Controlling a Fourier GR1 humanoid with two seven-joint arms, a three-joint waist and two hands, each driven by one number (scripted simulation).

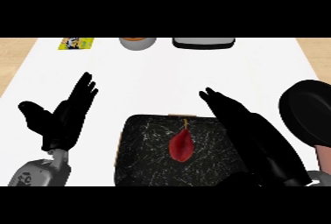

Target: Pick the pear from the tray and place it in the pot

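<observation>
Pear [182,145] lies mid-tray [139,166] (untouched). Right robot hand [249,131] released above the tray's right edge; left robot hand [65,118] resting, released. Risk: straight fingers nudge the pear away from the pot [310,111].

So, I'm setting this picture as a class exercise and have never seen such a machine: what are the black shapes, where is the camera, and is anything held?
The camera sits in a robot's head, looking steeply down at a white counter. The black shapes are its hands: the left hand rests open, and the right hand stretches open beside a dark speckled tray. A red pear lies on that tray. A round black pot sits at the right edge. Neither hand holds anything.
</observation>
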